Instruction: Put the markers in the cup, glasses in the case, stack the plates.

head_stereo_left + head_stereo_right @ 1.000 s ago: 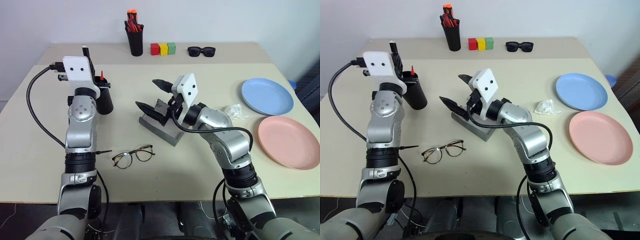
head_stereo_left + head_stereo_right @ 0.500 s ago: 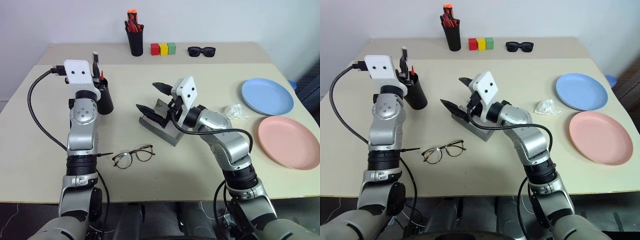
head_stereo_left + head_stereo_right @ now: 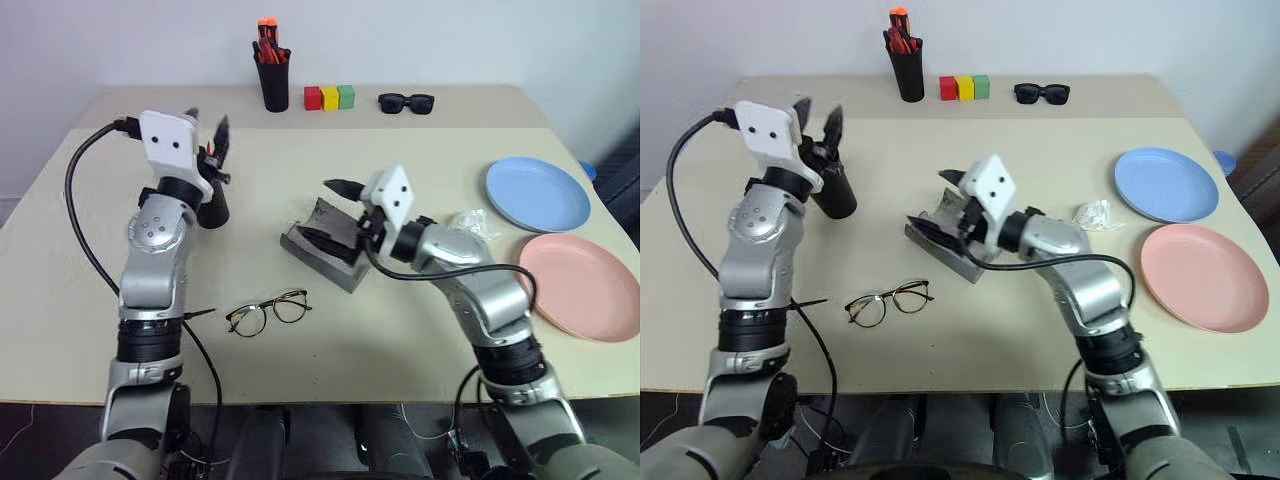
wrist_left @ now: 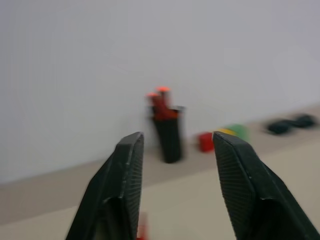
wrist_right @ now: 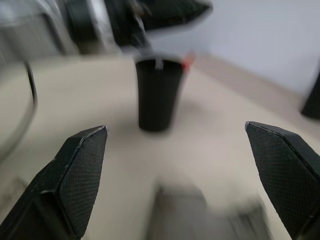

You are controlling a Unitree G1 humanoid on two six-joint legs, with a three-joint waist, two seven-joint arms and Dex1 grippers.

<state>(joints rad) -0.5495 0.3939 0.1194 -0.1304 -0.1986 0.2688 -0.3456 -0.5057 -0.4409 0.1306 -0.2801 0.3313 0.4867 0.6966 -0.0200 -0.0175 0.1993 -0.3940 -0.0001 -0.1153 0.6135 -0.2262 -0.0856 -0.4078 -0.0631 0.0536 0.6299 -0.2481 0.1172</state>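
The black cup (image 3: 212, 203) stands on the table's left part; one marker's red end (image 5: 188, 60) sticks up from it. My left gripper (image 3: 206, 124) hovers just above the cup's rim, open with nothing between its fingers. The grey case (image 3: 322, 250) lies open at mid-table, and my right gripper (image 3: 330, 211) hangs over it, open wide and empty. Near the front edge the glasses (image 3: 266, 312) lie flat, left of the case. The blue plate (image 3: 535, 193) and the pink plate (image 3: 585, 288) lie side by side at the right.
A pen pot (image 3: 272, 78) with red and orange pens, three coloured blocks (image 3: 330, 97) and black sunglasses (image 3: 405, 101) line the back edge. A crumpled clear wrapper (image 3: 468, 222) lies between the case and the blue plate. A black cable (image 3: 80, 230) loops beside my left arm.
My left gripper has opened and swung right, over the cup. My right gripper has shifted right and lower, over the case, still open.
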